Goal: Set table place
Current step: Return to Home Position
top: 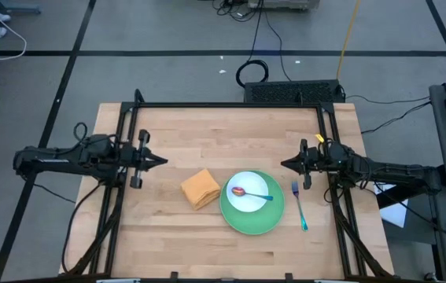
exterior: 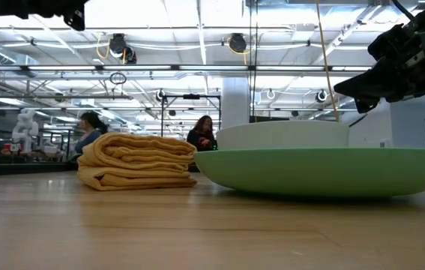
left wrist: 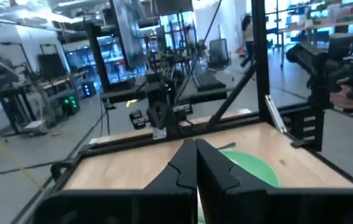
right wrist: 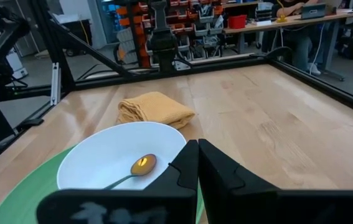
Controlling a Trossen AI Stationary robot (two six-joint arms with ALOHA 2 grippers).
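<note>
Now underway: judged to be the retreat to rest, since all 5 pieces lie in place on the bench (top: 207, 134).
Left pincer (top: 162, 161): centre left of the high view, fingers pressed together, holding nothing, tip pointing toward frame right.
Right pincer (top: 285, 164): centre right, likewise closed and empty, tip pointing toward frame left.
Plate (top: 242, 226): lower centre, between the 2 tips and below their line; the right arm is nearer.
Bowl (top: 258, 182): on the plate, toward its upper part.
Spoon (top: 254, 194): in the bowl, reddish end at left, handle running right.
Fork (top: 299, 206): just right of the plate and apart from it, long axis top to bottom, directly below the right pincer.
Napkin (top: 200, 189): at the plate's left rim; whether it touches, cannot tell.
In the way: nothing lies between either tip and its own side; black frame rails (top: 230, 104) edge the bench; the fork is the piece most exposed to a low sweep by the right arm.
</note>
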